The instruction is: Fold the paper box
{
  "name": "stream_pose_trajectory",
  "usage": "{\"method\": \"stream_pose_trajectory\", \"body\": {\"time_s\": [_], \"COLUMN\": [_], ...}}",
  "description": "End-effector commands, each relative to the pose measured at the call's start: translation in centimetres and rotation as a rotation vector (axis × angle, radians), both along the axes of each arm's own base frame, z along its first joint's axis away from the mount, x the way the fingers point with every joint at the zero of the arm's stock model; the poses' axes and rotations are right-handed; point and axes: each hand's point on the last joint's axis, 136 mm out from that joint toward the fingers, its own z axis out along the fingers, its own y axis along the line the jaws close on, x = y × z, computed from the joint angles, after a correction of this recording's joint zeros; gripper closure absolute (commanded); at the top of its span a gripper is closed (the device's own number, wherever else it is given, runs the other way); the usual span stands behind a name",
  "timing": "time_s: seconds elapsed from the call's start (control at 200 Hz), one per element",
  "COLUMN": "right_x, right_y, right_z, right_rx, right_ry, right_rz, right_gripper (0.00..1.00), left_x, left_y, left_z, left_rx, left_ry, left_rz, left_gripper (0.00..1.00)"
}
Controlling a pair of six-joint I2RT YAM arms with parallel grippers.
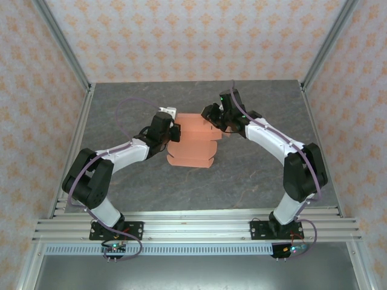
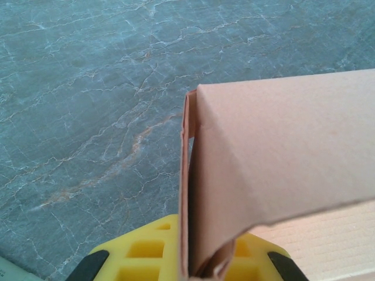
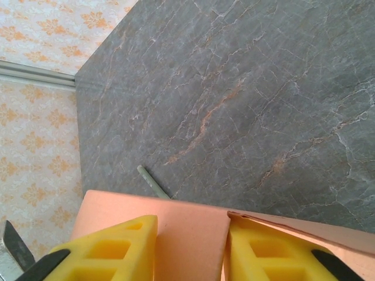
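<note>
Grey veined tabletop [image 1: 254, 169] between orange-patterned walls [image 1: 181, 36], aluminium rails [image 1: 193, 226]

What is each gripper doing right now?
Left gripper: shut on the paper box.
Right gripper: open, jaws apart at the paper box.

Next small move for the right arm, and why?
Probably close the right gripper on the paper box panel: its fingers stand apart over that panel, not gripping, while the left gripper pinches a folded flap on the box's other side.
</note>
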Motion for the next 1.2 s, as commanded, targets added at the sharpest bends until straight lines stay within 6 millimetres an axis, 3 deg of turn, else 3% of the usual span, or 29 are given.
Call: {"method": "stream_pose_trajectory", "body": {"time_s": [0.0,0.125,0.27,0.425,0.606,0.791,0.971,1.191], "right_x": [0.4,-0.4,-2.3,-5.4,-8.1,-7.9,-7.2,-6.1], "right_y": [-1.0,-2.0,-3.3,-4.3,-3.6,-3.8,-4.2,-3.2], "right_z": [2.5,2.7,2.4,2.0,-0.8,-3.8,-5.1,-5.9], "right_rx": [0.005,-0.053,-0.118,-0.179,-0.238,-0.306,-0.347,-0.317], "right_ry": [-0.083,-0.094,-0.1,-0.115,-0.1,-0.06,-0.047,-0.061], "right_rz": [-0.032,-0.02,0.008,0.056,0.115,0.108,0.084,0.086], "right_gripper": [0.64,0.39,0.28,0.24,0.23,0.23,0.21,0.19], "left_x": [0.0,0.0,0.1,0.1,0.2,0.1,0.0,-0.1], "left_y": [-0.7,-0.5,-0.1,-0.1,-0.2,-0.3,-0.2,-0.2], "left_z": [2.0,2.0,2.0,2.3,2.8,3.0,3.2,3.3], "left_rx": [-0.024,-0.016,-0.011,-0.022,-0.038,-0.049,-0.048,-0.047], "left_ry": [-0.042,-0.039,-0.036,-0.032,-0.033,-0.033,-0.036,-0.039], "left_rz": [-0.015,-0.003,0.022,0.032,0.037,0.033,0.032,0.027], "left_gripper": [1.0,1.0,1.0,1.0,1.0,1.0,1.0,1.0]}}
